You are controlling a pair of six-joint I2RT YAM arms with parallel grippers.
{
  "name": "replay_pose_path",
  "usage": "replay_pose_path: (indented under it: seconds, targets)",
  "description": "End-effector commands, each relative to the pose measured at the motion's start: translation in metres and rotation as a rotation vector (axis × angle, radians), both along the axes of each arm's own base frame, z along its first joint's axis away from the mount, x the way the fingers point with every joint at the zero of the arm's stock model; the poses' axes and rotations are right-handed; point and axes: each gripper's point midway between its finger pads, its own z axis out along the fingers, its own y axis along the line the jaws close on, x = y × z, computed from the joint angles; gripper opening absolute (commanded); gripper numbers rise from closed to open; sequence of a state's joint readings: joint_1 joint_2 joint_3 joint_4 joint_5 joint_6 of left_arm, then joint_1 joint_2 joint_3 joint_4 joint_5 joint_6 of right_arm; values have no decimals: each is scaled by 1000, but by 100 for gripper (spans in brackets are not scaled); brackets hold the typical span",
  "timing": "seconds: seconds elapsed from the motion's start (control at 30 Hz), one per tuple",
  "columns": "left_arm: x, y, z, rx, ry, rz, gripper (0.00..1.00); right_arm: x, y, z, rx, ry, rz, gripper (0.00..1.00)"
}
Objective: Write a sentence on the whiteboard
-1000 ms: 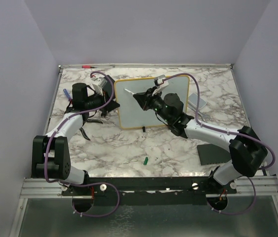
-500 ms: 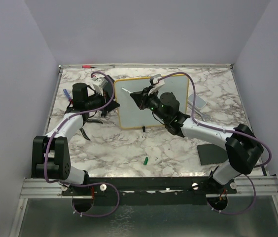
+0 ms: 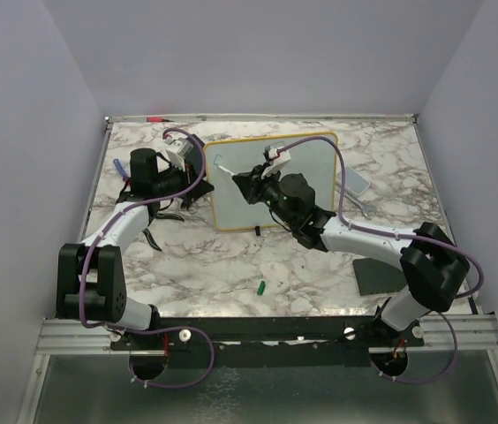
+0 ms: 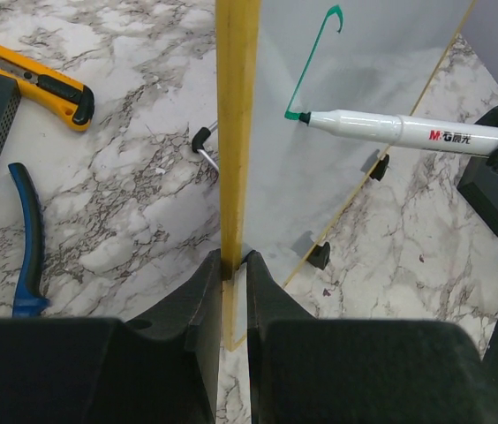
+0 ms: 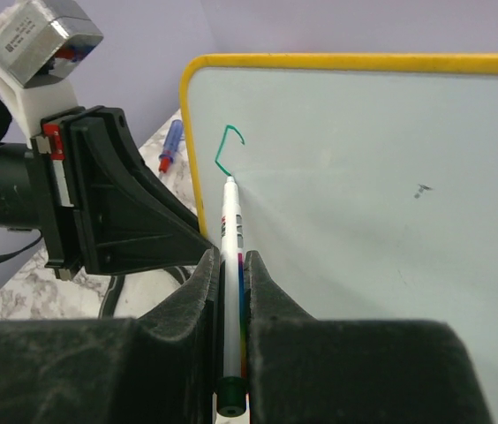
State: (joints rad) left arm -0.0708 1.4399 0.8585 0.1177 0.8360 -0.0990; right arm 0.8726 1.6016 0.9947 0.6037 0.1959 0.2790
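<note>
Whiteboard point(image 3: 313, 161) stands propped near the tabletop's far edge, with the left gripper point(image 4: 233, 265) clamped on its yellow frame. Right gripper point(image 5: 231, 265) pinches the marker point(image 4: 408, 132), tip seemingly touching, though that's hard to confirm. Just one green stroke point(image 4: 309, 69) of the sentence is down. Too much pressure could twist the board in that edge grip and skew the letters.

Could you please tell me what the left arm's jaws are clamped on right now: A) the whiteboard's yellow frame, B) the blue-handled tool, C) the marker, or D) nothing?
A: in the left wrist view, the left gripper has its jaws shut on the yellow edge of the whiteboard, while the marker sits in the right gripper.
</note>
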Motion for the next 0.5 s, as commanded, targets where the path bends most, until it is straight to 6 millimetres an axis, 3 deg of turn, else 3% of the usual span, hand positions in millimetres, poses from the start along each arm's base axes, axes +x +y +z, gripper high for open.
replay_pose_path:
  seconds: [0.0, 0.2, 0.47]
  targets:
    - [-1, 0, 11, 15, -34, 5, 0, 9, -31, -10, -27, 14, -149, 0]
    - [-2, 0, 11, 15, -35, 2, 0, 5, -39, -20, -43, 32, -164, 0]
    - [-3, 0, 11, 13, -36, -2, 0, -5, -15, -28, -67, 37, -38, 0]
